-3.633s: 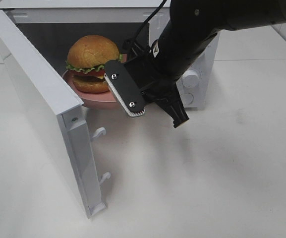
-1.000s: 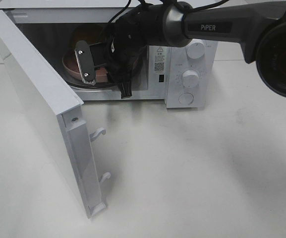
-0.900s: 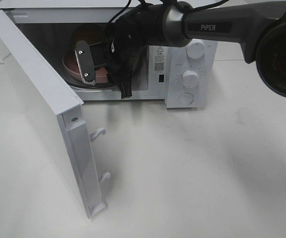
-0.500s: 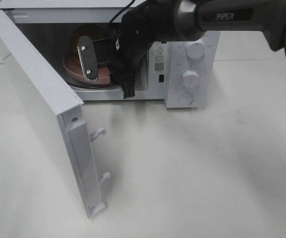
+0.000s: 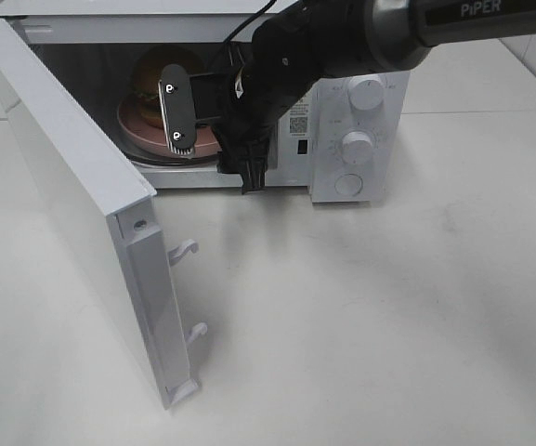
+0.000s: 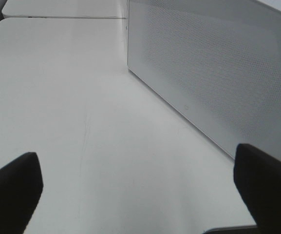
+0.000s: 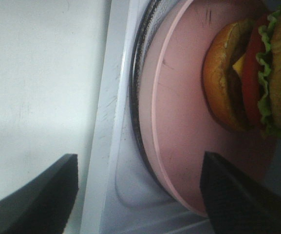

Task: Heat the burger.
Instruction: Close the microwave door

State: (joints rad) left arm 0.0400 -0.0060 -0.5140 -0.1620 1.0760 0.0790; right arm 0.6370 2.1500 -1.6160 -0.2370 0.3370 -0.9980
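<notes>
1. The burger [image 5: 153,82] sits on the pink plate [image 5: 136,127] inside the microwave [image 5: 360,111], whose door [image 5: 72,186] stands wide.
2. From above we see only part of its bun; the camera and mount on the right gripper [image 5: 214,149] hide the rest. The right wrist view cuts off its top.
3. Since a second ago, that gripper has backed toward the opening and its jaws have spread.
4. Its arm reaches in from the right, jaws apart, holding nothing.
5. The left gripper [image 6: 140,195] hangs spread wide and empty over the table [image 6: 82,122], beside the microwave's door.
</notes>
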